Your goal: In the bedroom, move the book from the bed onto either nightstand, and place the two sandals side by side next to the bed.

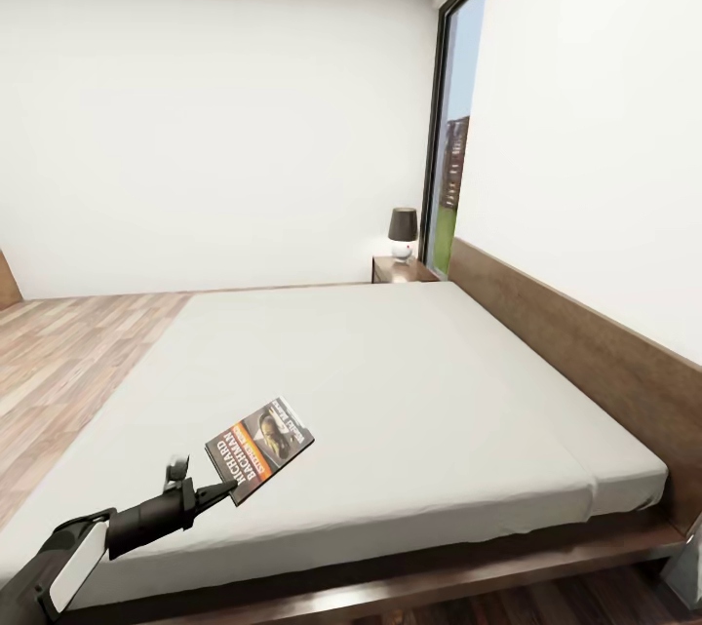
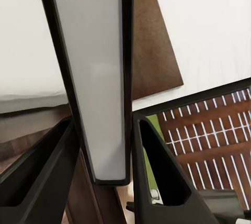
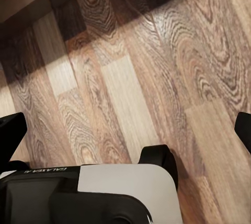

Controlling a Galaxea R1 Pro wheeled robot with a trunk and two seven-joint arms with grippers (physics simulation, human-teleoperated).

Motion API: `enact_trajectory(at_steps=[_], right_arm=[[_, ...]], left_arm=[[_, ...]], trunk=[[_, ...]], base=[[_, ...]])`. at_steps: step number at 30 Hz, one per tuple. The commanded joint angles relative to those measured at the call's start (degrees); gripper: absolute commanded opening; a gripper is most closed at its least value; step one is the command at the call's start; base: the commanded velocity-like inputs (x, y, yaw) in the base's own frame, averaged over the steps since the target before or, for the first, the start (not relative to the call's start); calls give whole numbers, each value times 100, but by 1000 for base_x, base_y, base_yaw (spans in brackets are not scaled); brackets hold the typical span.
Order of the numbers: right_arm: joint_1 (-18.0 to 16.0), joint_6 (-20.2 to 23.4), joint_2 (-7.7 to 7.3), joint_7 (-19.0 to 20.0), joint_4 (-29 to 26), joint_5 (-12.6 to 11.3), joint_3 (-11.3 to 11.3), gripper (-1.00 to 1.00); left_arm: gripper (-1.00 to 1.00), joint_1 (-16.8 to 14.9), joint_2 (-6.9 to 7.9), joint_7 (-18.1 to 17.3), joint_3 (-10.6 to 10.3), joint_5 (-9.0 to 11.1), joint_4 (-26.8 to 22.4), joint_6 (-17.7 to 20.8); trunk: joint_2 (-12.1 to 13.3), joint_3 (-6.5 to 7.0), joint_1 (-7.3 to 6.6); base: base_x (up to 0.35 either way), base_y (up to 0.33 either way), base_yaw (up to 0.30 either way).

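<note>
My left gripper [image 1: 219,490] is shut on the near edge of the book [image 1: 261,447]. The book has a dark cover with white lettering and an orange band, and it is held tilted over the near left part of the bed's pale mattress [image 1: 409,371]. In the left wrist view the book [image 2: 102,77] runs edge-on between the two black fingers [image 2: 162,177]. A dark brown nightstand [image 1: 400,270] stands at the bed's far corner by the headboard [image 1: 575,342]. My right gripper [image 3: 127,130] is open over the wood floor [image 3: 130,67]. The sandals are out of view.
A lamp [image 1: 403,232] with a dark shade stands on the nightstand, beside the tall dark-framed window [image 1: 453,137]. Wood-plank floor [image 1: 68,352] lies along the bed's left side. The robot's white and black base [image 3: 104,192] shows below the right gripper.
</note>
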Motion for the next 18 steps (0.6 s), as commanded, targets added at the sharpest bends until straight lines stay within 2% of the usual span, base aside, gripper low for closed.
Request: enact_trajectory(at_steps=[1,18], right_arm=[[-9,-22,2,32,22,-40,49,100],[-11,-19,2,28,22,-18,68,100]], left_arm=[[-100,-4,2,-5,-2,33,2,49],[-100,-4,2,-5,-2,33,9,45]], trunk=[[-4,-6,0],[-4,-5,0]], base=[[0,0,0],[0,0,0]])
